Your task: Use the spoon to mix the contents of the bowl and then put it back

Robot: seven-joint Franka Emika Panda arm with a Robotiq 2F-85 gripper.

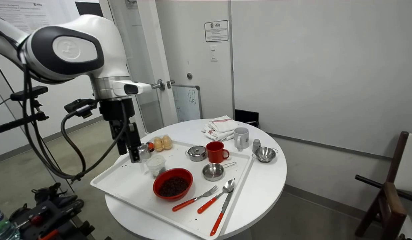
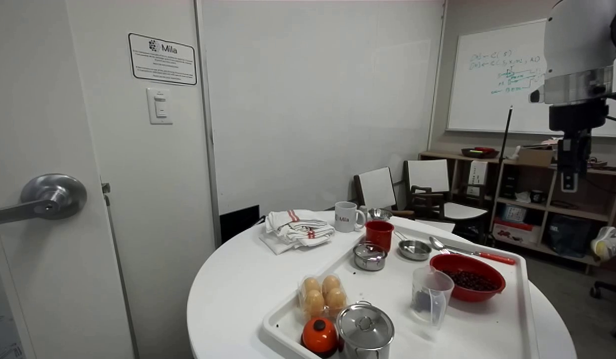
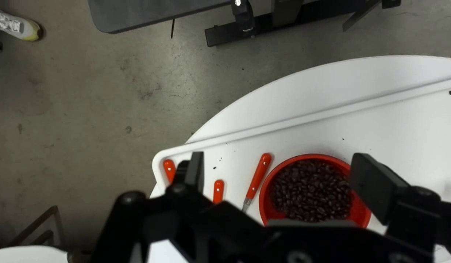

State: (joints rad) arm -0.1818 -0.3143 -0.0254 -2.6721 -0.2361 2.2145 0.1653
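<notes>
The wide red bowl [image 1: 174, 172] holds dark beans and stands on the white tray; it also shows in an exterior view [image 2: 471, 296] and the wrist view [image 3: 268, 197]. A silver spoon with a red handle [image 1: 207, 204] lies on the tray between a fork and a knife; its handle shows in the wrist view [image 3: 218, 191]. No all-red spoon is in view. My gripper [image 1: 128, 155] is high above the table, apart from everything; it also shows in an exterior view [image 2: 568, 184]. In the wrist view its fingers [image 3: 282, 177] are wide apart and empty.
The fork [image 1: 192, 200] lies closest to the bowl, the knife [image 1: 221, 216] by the tray's edge [image 1: 136, 209]. A clear jug [image 2: 430, 294] stands beside the bowl. A red mug [image 1: 215, 152], metal pan [image 1: 212, 172], pot [image 1: 196, 153] and eggs [image 2: 315, 301] stand farther off.
</notes>
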